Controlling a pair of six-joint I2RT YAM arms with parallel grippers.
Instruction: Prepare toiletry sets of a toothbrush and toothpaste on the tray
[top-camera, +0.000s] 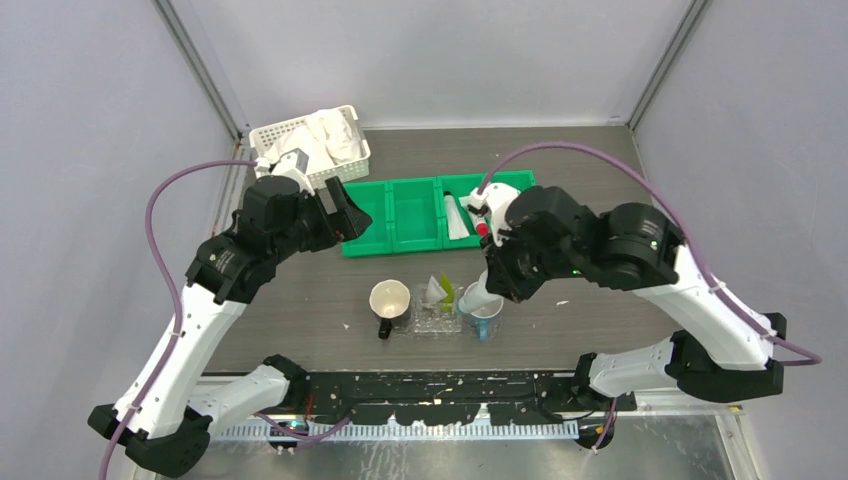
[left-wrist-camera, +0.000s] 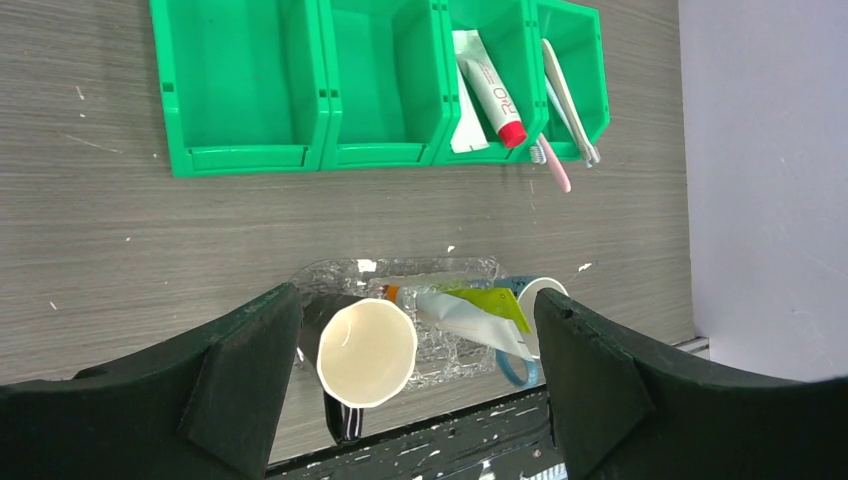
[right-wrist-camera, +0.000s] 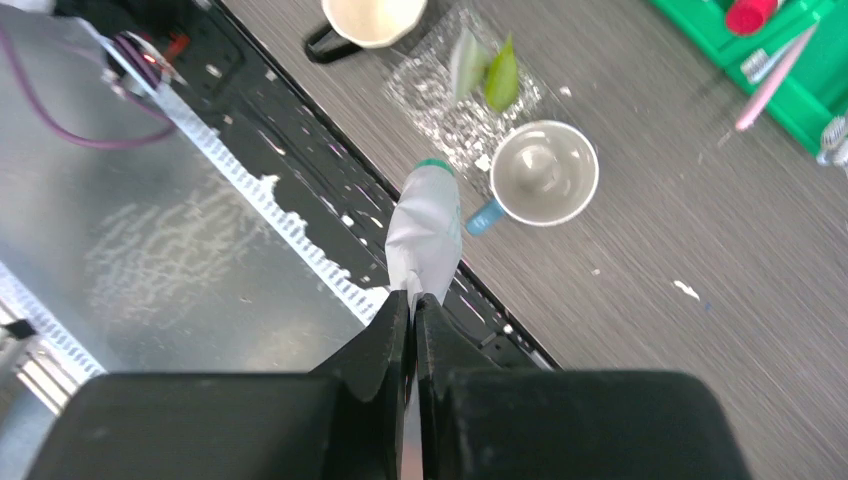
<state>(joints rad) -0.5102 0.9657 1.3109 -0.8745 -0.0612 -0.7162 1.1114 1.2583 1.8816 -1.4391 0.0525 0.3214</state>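
Note:
The clear tray (top-camera: 430, 322) sits near the table's front edge between two mugs. A white toothpaste tube (left-wrist-camera: 470, 322) and a yellow-green one (left-wrist-camera: 495, 300) rest on the tray (left-wrist-camera: 340, 272). My right gripper (right-wrist-camera: 412, 300) is shut on the flat end of another white toothpaste tube (right-wrist-camera: 425, 225) with a green cap, which hangs above the blue-handled mug (right-wrist-camera: 545, 172) and the table edge. This tube (top-camera: 478, 296) hangs from the right gripper (top-camera: 492, 275). My left gripper (top-camera: 345, 212) is open and empty, high over the table; its view looks down on the tray. Toothbrushes (left-wrist-camera: 565, 85) lie in the green bin, a pink one (left-wrist-camera: 552, 168) poking out.
The green four-compartment bin (top-camera: 395, 245) stands behind the tray and holds a red-capped tube (left-wrist-camera: 492, 92). A cream mug (top-camera: 389, 298) stands left of the tray. A white lattice basket (top-camera: 262, 135) with white cloths is at the back left.

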